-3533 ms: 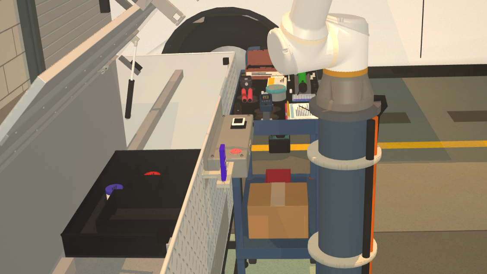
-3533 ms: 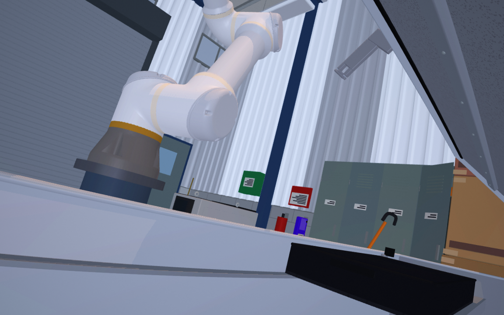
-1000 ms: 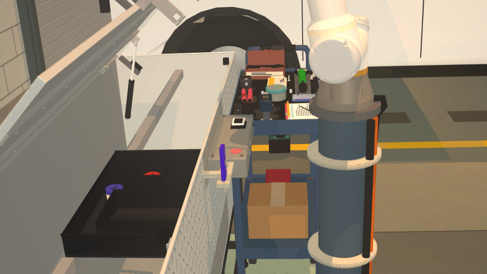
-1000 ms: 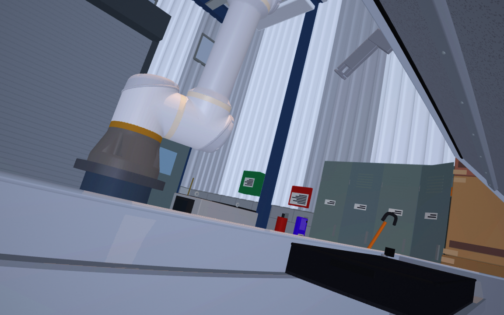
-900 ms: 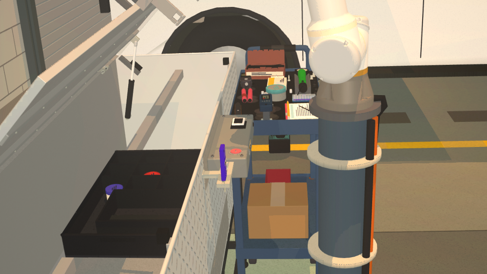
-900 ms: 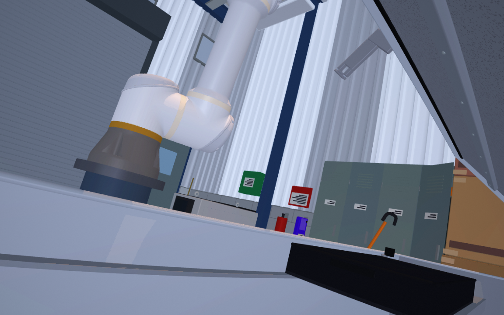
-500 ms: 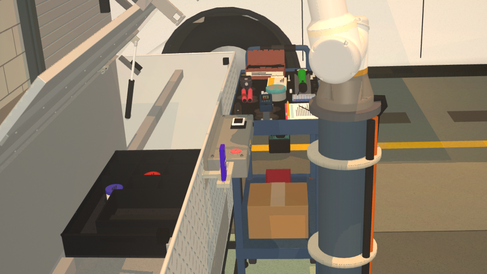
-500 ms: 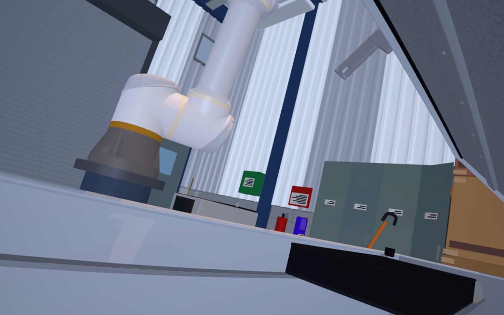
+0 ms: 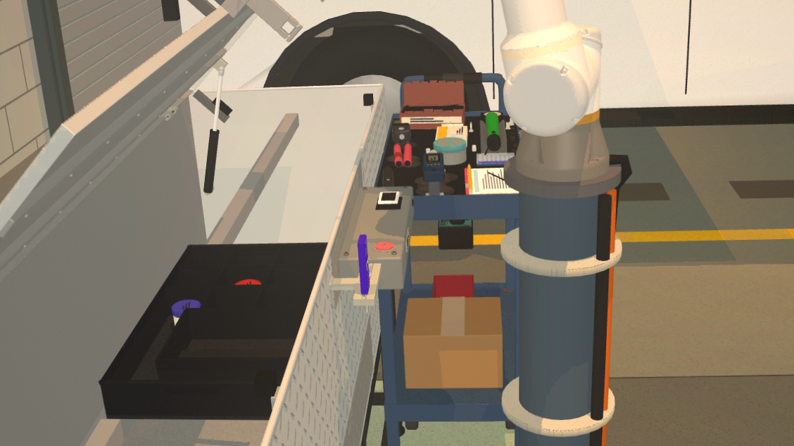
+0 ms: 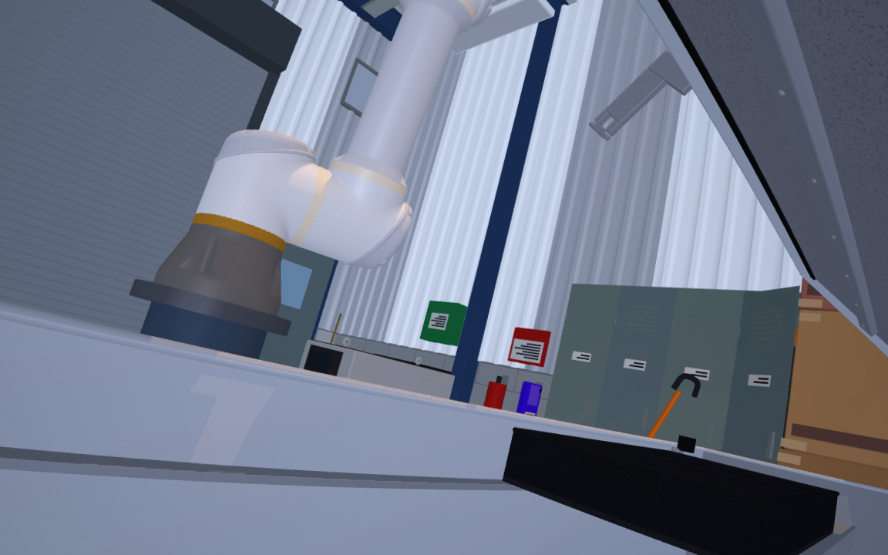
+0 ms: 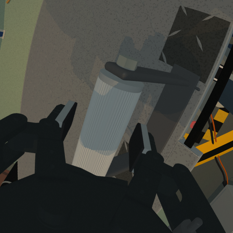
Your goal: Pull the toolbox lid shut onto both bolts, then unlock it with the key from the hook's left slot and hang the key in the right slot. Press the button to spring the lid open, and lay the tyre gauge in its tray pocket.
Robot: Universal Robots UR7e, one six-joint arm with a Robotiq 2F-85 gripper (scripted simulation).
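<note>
My gripper [image 11: 102,128] is open and holds nothing; its fingers stand on either side of the ribbed grey cylindrical lid handle [image 11: 108,121], which a dark bracket [image 11: 147,75] with a bolt head caps at its far end. The toolbox lid [image 9: 111,127] is raised steeply over the box. Below it the black tray [image 9: 216,327] shows a purple-capped item [image 9: 186,307] and a red one [image 9: 248,282]. The purple key [image 9: 363,263] hangs on the hook by the lock box, whose red button [image 9: 384,246] faces up. The gripper is out of sight in the side cameras.
A blue cart [image 9: 450,166] with tools stands behind the box, a cardboard box [image 9: 452,341] on its lower shelf. The arm's pedestal [image 9: 561,310] rises to its right. A large tyre [image 9: 366,50] stands behind. Lockers [image 10: 674,360] line the far wall.
</note>
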